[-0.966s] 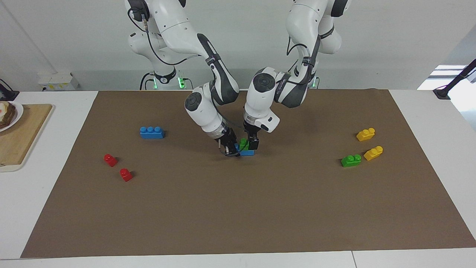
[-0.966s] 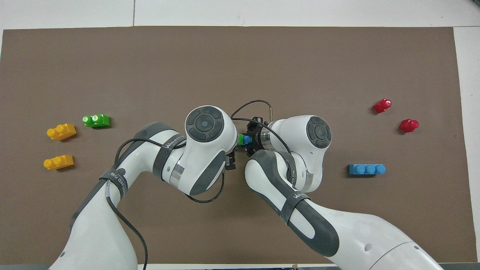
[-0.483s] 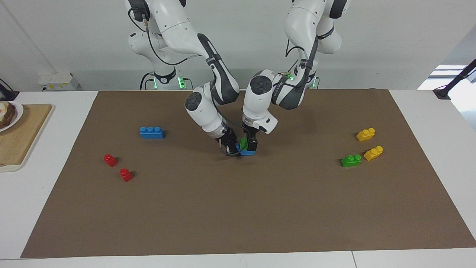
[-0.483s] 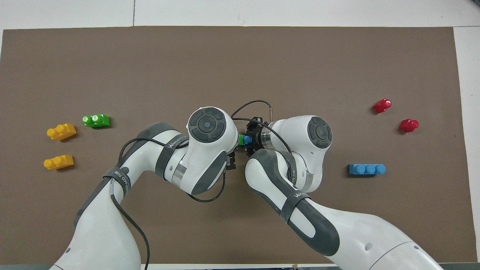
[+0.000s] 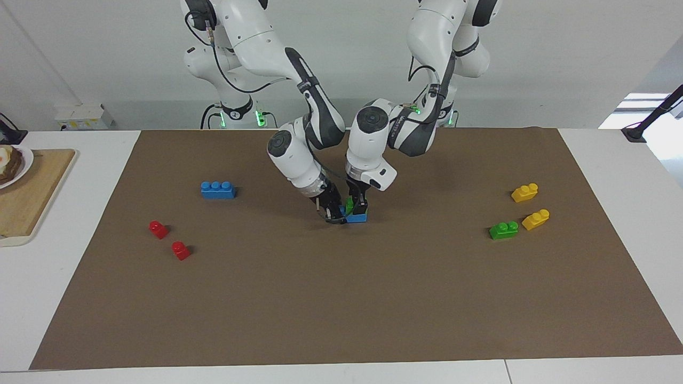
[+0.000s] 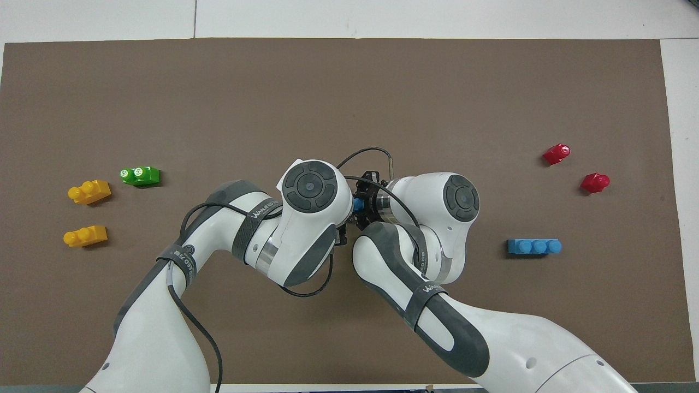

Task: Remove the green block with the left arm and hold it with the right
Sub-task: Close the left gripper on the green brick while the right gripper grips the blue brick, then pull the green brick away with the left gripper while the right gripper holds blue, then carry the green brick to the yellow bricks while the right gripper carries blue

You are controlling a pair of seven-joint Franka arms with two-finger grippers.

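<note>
Green block, studded blue brick

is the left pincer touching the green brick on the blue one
Touching: in the facing view the left pincer is closing on the small green plastic brick stacked on the blue plastic brick.

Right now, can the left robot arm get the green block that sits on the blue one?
Probably yes. The left gripper is already down on the green block and closing on it, with nothing between them. The right gripper grips the blue block underneath from its other end, so the green one's top looks free.
</note>
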